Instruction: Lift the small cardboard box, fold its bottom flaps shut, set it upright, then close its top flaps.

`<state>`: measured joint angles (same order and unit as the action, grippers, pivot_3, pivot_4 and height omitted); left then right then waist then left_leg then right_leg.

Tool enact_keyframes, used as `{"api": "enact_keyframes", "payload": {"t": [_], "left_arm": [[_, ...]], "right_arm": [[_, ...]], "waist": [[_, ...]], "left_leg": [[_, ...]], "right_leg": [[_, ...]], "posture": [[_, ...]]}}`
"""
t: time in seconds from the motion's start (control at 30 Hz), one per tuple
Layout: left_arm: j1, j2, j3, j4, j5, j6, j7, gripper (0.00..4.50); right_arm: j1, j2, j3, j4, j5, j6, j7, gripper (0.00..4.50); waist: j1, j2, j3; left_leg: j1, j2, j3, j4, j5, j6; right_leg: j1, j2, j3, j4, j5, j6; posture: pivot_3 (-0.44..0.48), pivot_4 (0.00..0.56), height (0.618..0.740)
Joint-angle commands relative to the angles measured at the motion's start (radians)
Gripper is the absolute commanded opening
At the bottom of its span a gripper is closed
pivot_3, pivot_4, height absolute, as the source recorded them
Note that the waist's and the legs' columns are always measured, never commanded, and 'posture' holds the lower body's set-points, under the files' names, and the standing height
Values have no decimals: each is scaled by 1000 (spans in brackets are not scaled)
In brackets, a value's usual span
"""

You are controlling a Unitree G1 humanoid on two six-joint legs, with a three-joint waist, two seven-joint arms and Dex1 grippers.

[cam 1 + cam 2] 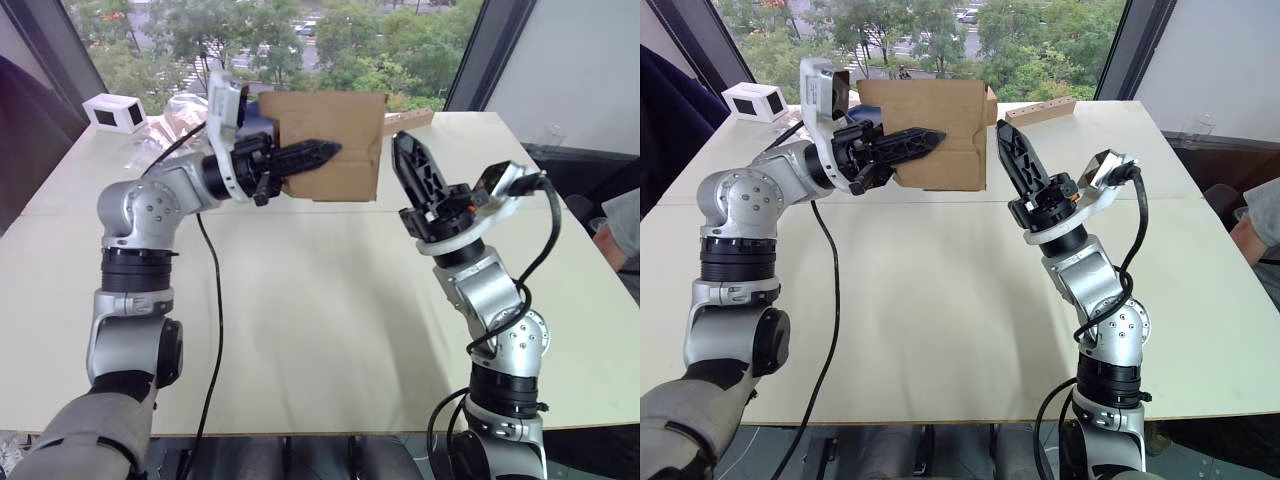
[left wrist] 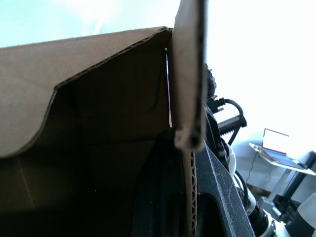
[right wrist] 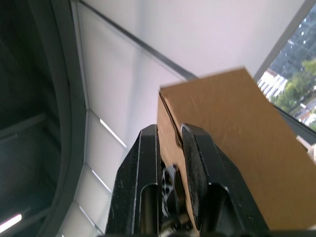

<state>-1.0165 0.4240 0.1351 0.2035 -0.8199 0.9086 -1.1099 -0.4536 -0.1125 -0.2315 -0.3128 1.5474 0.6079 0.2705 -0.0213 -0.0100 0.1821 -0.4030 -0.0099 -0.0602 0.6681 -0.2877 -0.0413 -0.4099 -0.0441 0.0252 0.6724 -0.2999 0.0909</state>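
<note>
While the left gripper (image 1: 305,155) is clamped on the small cardboard box (image 1: 330,140) wall at upper centre, holding it airborne, flaps stay reachable. Right gripper (image 1: 408,150) sits at the box's right edge, jaws nearly together, likely to fold.

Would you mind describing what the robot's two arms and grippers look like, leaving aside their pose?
Both arms are built of silver-grey rounded segments joined by black ribbed rings. Each ends in a white wrist housing and two black tapered fingers, seen on the left gripper and the right gripper. A black cable hangs from the left arm; another loops from the right wrist.
</note>
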Motion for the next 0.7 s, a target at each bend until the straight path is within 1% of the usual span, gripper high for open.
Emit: {"api": "enact_keyframes", "payload": {"t": [0.03, 0.4, 0.57, 0.7], "left_arm": [[-16, 4, 26, -11, -21, -16, -2, 0], [-11, 6, 25, -24, -30, -6, -6, 0], [-14, 5, 12, -13, -16, -20, -14, 0], [-6, 8, 3, -27, -15, -16, -19, 0]], "right_arm": [[-3, -2, 10, -42, 20, 2, 7, 27], [23, -38, -10, -50, -27, -25, -15, 27], [17, -43, 29, -51, -78, -14, -7, 27], [25, -54, 86, -70, -124, 13, 9, 27]], "waist": [[0, 0, 0], [1, 0, 0], [-1, 0, 0], [1, 0, 0]], "left_leg": [[0, 0, 0, 0, 0, 0], [0, 0, 0, 0, 0, 0], [0, 0, 0, 0, 0, 0], [0, 0, 0, 0, 0, 0]], "right_leg": [[0, 0, 0, 0, 0, 0], [0, 0, 0, 0, 0, 0], [0, 0, 0, 0, 0, 0], [0, 0, 0, 0, 0, 0]], "posture": [[0, 150, 740], [0, 150, 740], [0, 150, 740], [0, 150, 740]]}}
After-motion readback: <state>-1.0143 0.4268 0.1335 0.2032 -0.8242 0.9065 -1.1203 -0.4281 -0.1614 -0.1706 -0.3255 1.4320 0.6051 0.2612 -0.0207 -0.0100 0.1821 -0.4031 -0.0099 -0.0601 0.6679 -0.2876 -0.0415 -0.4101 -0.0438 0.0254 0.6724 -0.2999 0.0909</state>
